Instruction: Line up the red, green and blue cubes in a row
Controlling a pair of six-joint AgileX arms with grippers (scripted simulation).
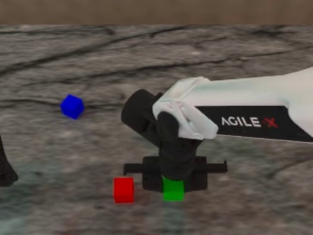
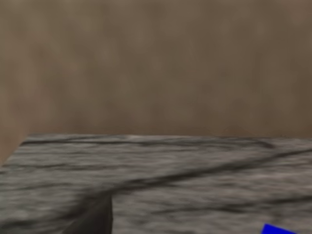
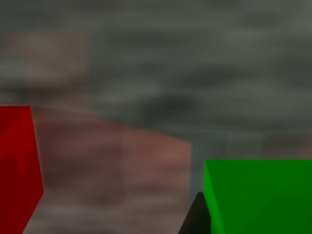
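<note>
The green cube (image 1: 173, 190) sits right at the right claw (image 1: 173, 183); whether the claw grips it, I cannot tell. The red cube (image 1: 123, 189) lies just beside, to the left. The blue cube (image 1: 72, 106) rests well apart, farther back and left. The left arm (image 1: 6, 169) idles at the table's (image 1: 244, 205) left edge.

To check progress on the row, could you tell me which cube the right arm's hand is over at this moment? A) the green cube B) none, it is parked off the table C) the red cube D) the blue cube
A: in the top view the right hand sits directly over the green cube, with the red cube beside it and the blue cube far off toward the table's left.
</note>
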